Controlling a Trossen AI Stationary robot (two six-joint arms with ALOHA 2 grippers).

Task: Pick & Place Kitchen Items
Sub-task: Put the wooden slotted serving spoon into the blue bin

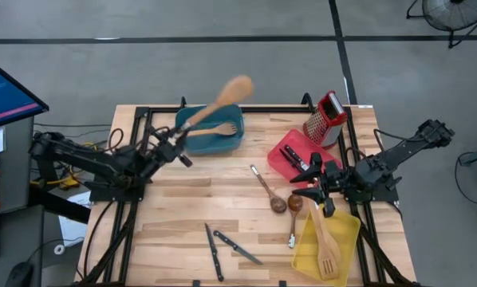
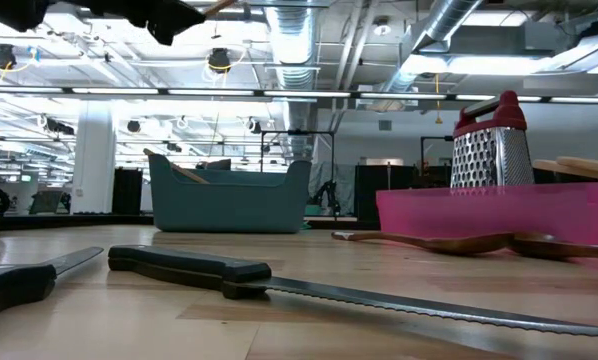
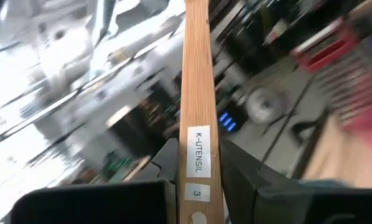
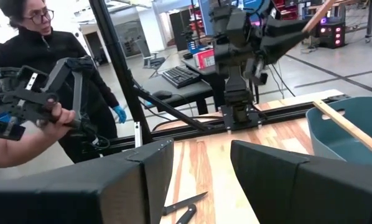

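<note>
My left gripper [image 1: 180, 137] is shut on a pale wooden spoon [image 1: 222, 102], which is raised above the teal bin [image 1: 214, 142]; another wooden utensil [image 1: 220, 127] lies inside that bin. My right gripper [image 1: 312, 190] hangs open between the red bin [image 1: 280, 159] and the yellow bin [image 1: 346, 239] with nothing between its fingers [image 4: 142, 180]. Two brown-bowled spoons [image 1: 269, 190] and two black-handled knives [image 1: 226, 249] lie flat on the wooden table. Wooden spatulas [image 1: 326, 247] lie in the yellow bin. My left gripper pinches the wooden spoon's handle at its labelled end [image 3: 198, 155] between the two fingers [image 3: 167, 163]. The handle runs out forward past the fingertips, along the fingers. The spoon is lifted clear, and its bowl [image 1: 238, 87] is over the teal bin's far rim.
A steel grater with a red top [image 1: 326, 118] stands at the far right by the red bin, which holds dark-handled utensils [image 1: 296, 156]. A black frame rail [image 1: 222, 109] borders the table. A person [image 4: 43, 93] with a hand-held device stands beyond the table's left side.
</note>
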